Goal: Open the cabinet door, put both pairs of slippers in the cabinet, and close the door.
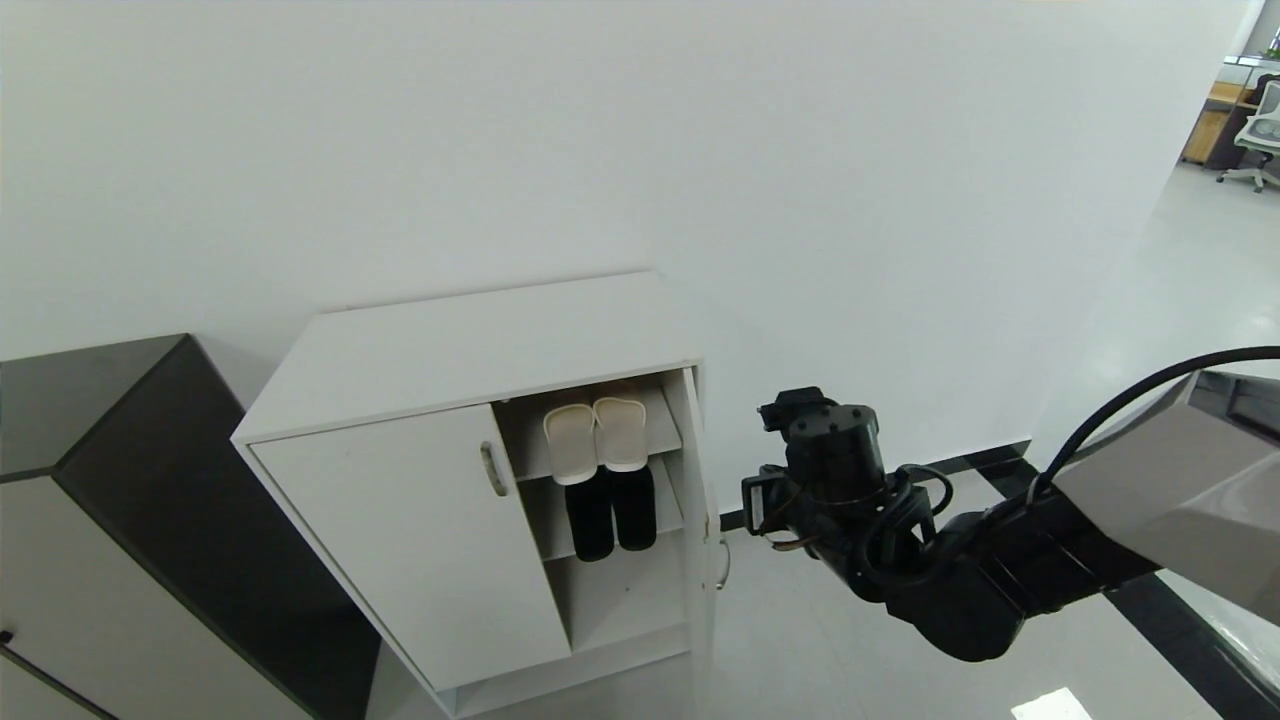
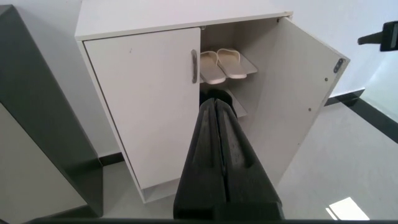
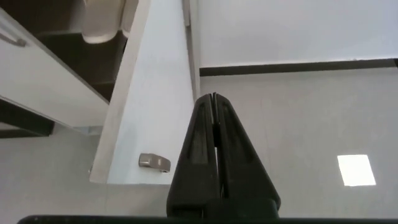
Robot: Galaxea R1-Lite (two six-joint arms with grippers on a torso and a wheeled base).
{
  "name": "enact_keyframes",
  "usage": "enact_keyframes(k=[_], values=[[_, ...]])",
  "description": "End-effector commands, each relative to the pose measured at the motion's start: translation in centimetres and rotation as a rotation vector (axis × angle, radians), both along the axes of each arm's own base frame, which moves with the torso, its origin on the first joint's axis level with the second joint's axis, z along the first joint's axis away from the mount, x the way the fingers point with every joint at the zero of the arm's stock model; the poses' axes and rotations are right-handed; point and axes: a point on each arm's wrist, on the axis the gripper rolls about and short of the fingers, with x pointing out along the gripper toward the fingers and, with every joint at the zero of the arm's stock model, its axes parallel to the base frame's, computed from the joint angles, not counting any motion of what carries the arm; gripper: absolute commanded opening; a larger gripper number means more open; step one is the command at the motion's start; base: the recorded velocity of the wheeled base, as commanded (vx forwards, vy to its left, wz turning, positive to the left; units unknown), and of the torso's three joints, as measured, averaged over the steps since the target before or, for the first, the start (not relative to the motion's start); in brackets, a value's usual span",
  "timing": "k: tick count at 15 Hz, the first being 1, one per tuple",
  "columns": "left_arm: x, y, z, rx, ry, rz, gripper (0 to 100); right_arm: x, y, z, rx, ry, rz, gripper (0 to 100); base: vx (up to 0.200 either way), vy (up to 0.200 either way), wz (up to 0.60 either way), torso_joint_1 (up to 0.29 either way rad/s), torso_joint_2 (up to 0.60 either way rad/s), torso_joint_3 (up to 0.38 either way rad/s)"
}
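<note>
The cabinet [image 1: 450, 340] has its right-hand door [image 2: 292, 93] open, white slippers [image 1: 597, 438] on the top shelf and black slippers [image 1: 612, 515] just below, while the right arm's fingers [image 3: 200, 143], pressed together and empty, hover beside that door and the left arm's fingers [image 2: 205, 137] are likewise closed on nothing.

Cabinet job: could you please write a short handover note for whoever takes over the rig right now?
Left gripper: shut, empty, facing the cabinet.
Right gripper: shut, empty, by the outer face of the open right door, near its handle.
White slippers lie on the upper shelf, black slippers on the shelf below. The left door is closed.
Done: door opened, both pairs in.
Left: close the right door.
</note>
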Motion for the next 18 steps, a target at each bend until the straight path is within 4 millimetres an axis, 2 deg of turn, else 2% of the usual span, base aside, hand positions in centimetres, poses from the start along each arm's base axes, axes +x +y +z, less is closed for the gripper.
enact_keyframes(k=[1,4,6,8,13,16,18], values=[[0.0,0.0,0.0,0.0,0.0,0.0,0,0.1,0.4,-1.0,-0.019,-0.002,0.008,0,0.0,0.0,0.0,0.0,0.0,0.0],[0.0,0.0,0.0,0.0,0.0,0.0,0,-1.0,-0.6,1.8,0.016,-0.094,0.02,0,0.0,0.0,0.0,0.0,0.0,0.0],[0.0,0.0,0.0,0.0,0.0,0.0,0,-2.5,-0.4,2.7,0.013,-0.111,0.057,0,0.0,0.0,0.0,0.0,0.0,0.0],[0.0,0.0,0.0,0.0,0.0,0.0,0,-3.3,0.1,2.6,0.006,-0.108,0.081,0,0.0,0.0,0.3,-0.004,0.0,0.004],[0.0,0.0,0.0,-0.002,0.0,0.001,0,-3.3,0.0,2.0,-0.019,-0.097,0.082,0,0.0,0.0,0.6,0.003,0.0,0.0],[0.0,0.0,0.0,-0.002,0.0,0.001,0,-2.8,-0.6,2.0,-0.037,-0.1,0.068,0,0.0,0.0,0.0,0.0,0.0,0.0],[0.0,0.0,0.0,-0.002,0.0,0.001,0,-2.2,-1.7,2.2,-0.061,-0.109,0.038,0,0.0,0.0,0.0,0.0,0.0,0.0]])
